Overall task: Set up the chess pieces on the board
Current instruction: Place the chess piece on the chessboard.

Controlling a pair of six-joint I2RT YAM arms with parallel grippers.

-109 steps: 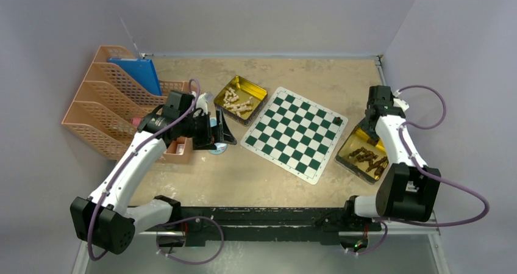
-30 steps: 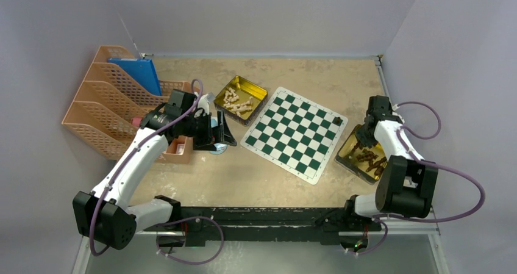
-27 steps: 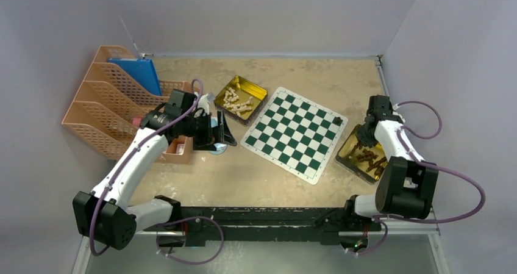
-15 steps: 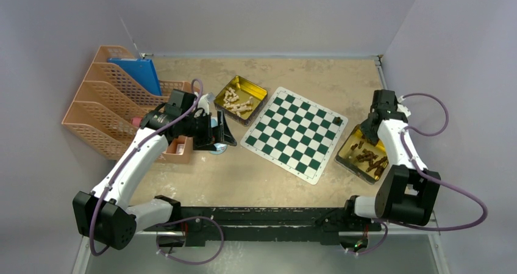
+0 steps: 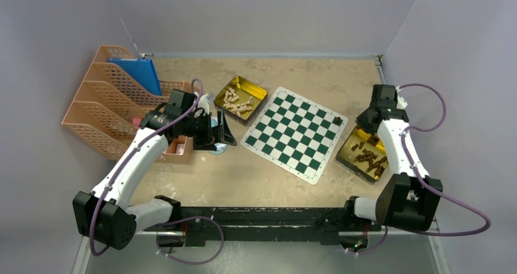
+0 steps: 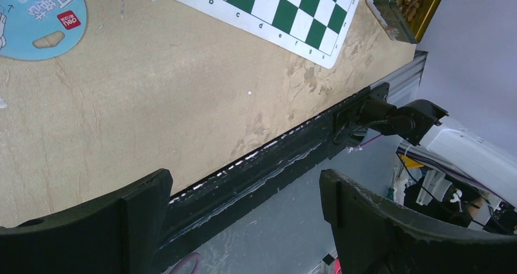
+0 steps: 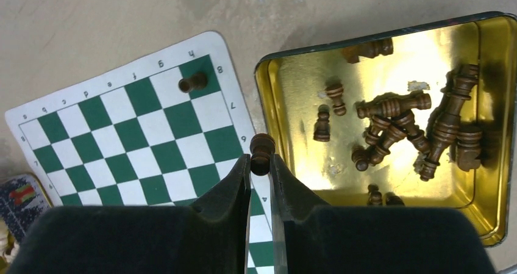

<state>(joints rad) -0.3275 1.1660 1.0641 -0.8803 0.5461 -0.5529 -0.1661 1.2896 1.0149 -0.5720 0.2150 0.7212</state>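
The green and white board (image 5: 295,132) lies mid-table; it also shows in the right wrist view (image 7: 134,133) and the left wrist view (image 6: 286,11). One dark brown piece (image 7: 193,81) stands on its far right corner square (image 5: 336,121). My right gripper (image 7: 261,158) is shut on a dark brown piece (image 7: 262,147), held above the board's right edge beside the gold tin (image 7: 268,97) of several dark pieces (image 7: 396,127). In the top view the right gripper (image 5: 366,119) is over that tin (image 5: 341,153). My left gripper (image 6: 244,194) (image 5: 221,132) is open and empty, left of the board.
A second gold tin (image 5: 261,91) with pale beige pieces (image 5: 236,102) stands behind the board's left corner. An orange file rack (image 5: 97,112) with a blue folder (image 5: 139,71) fills the left side. A blue round card (image 6: 36,18) lies under the left gripper.
My right gripper dipped into the tin of dark pieces, then rose and moved back toward the board's right edge, now holding a dark piece. The left arm has not moved.
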